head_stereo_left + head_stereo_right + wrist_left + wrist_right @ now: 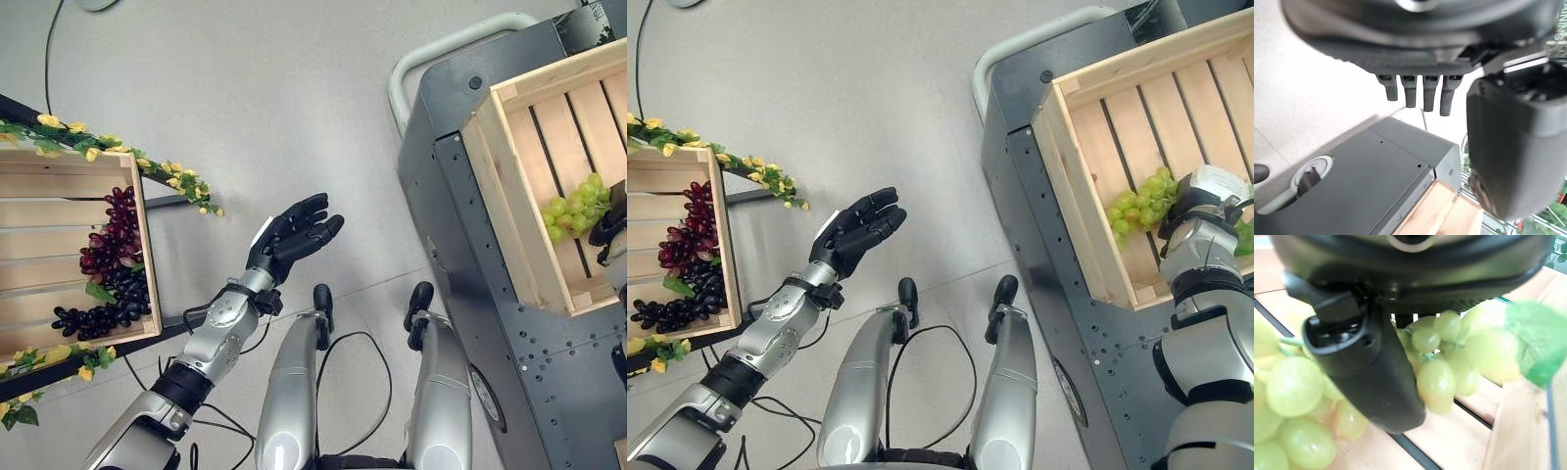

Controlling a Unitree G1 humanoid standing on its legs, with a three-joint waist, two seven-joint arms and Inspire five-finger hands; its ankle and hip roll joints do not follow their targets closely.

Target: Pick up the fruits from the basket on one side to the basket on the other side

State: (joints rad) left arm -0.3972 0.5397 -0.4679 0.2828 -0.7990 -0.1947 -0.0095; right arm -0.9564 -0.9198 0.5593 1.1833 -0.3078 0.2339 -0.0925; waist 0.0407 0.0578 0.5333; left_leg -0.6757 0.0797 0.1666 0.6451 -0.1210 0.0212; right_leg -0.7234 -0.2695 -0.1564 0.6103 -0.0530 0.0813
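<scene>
Grapes [1141, 208] pinched by right hand [1193, 204] inside right crate [1073, 186] (left hand [294, 235] open, idle); lifting comes next

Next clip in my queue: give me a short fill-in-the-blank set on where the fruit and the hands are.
1. The right hand is at the ____ grapes.
2. Those grapes lie in the crate on the robot's ____ side.
3. The purple grapes lie in the crate trimmed with yellow ____.
4. The left hand holds ____.

Missing words: green; right; flowers; nothing
</scene>
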